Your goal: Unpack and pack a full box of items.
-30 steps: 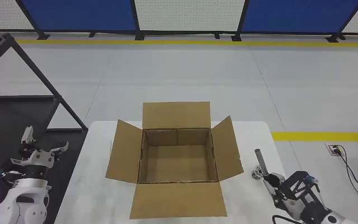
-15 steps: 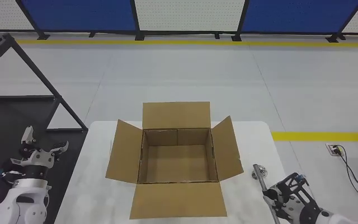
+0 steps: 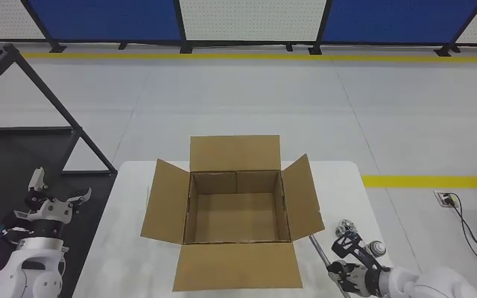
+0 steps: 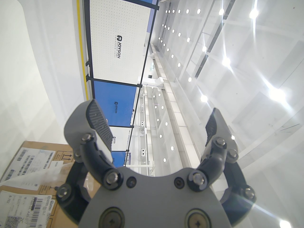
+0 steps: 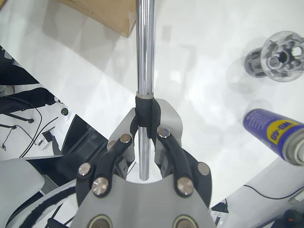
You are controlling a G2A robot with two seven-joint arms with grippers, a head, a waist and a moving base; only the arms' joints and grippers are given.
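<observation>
Box [image 3: 236,153] is sitting open in the middle of the white table [image 3: 127,246], all four flaps splayed out.

At the table's near right corner the right gripper [image 5: 144,117] is clamping a chrome rod [image 5: 144,36] between its black pads. The rod is running from the pads toward the box and passing just beside a flap corner; touching or apart, cannot tell. Right of the rod, bare tabletop is stretching out to a grey spool [image 5: 280,56] and a blue spray can [image 5: 270,131]. Both are standing near the right edge, well apart from the rod.

Off the table's left side the left gripper [image 4: 154,124] is hanging with its fingers spread wide and nothing between them.

- **Cut off:** the wrist picture's edge is cutting off the rod's far end and the can's cap end. From above, the picture's bottom edge is cutting off the right arm.
- **Hard to make out:** a labelled cardboard face is showing beside the left gripper; same box or not, cannot tell.
- **Since a second ago:** the right gripper is sitting nearer the table's front edge and closer to the box. The rod is now slanting toward the flap corner instead of lying along the right edge. The can is now showing from above. The left gripper and the box are staying put.
</observation>
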